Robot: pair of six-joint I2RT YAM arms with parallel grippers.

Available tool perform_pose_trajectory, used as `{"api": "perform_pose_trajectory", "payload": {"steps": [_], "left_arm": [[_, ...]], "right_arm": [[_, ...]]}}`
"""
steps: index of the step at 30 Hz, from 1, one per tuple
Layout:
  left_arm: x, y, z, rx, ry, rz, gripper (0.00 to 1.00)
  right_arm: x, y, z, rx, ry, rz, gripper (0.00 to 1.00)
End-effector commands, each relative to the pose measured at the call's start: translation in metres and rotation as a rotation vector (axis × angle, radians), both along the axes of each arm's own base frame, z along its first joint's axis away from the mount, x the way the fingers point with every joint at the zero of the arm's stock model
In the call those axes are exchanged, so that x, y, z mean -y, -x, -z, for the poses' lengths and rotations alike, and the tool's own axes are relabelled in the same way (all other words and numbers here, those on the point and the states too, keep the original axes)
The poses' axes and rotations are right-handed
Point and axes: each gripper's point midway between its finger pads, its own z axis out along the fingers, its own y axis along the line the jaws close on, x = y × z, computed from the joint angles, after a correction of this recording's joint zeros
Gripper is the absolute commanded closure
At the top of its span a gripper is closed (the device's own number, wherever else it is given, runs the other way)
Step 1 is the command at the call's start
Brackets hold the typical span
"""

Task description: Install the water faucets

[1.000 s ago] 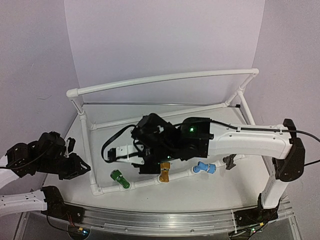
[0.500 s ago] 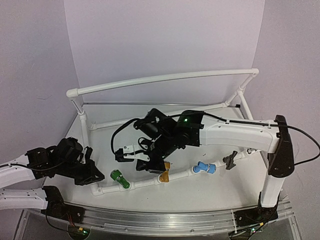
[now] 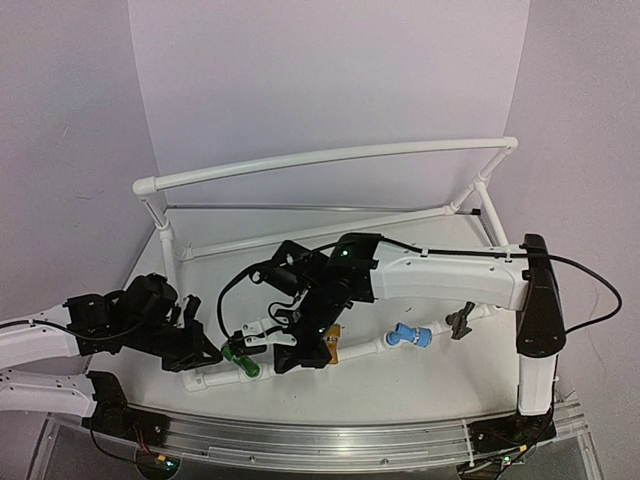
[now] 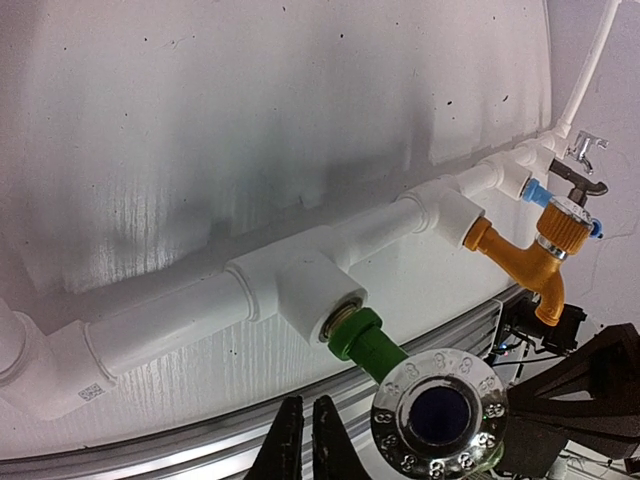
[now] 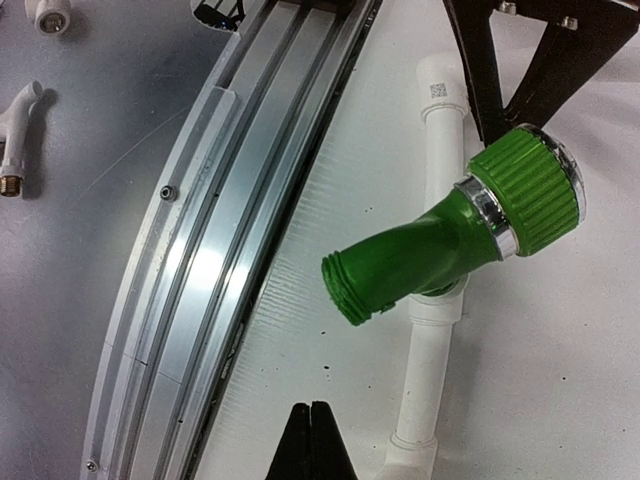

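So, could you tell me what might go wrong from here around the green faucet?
Both grippers crowd the green faucet: the left gripper and right gripper sit on either side of it and could collide.
The right one looks shut and the left one slightly open; pushing in like that might knock the faucet or shift the white pipe frame.
The right arm's black cable loops near the left gripper and might snag.
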Motion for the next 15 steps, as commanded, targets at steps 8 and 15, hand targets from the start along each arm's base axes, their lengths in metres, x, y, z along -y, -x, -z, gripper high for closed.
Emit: {"api": "perform_pose_trajectory", "payload": {"steps": [8,15], "left_arm": [[0.007,0.004,-0.018,0.008,0.074,-0.001,0.94],[0.012,0.004,-0.021,0.011,0.072,0.011,0.95]], "right_arm": [[-0.020,0.001,0.000,0.099,-0.049,-0.023,1.00],[-0.028,-0.002,-0.003,0.111,-0.069,-0.028,1.00]]}}
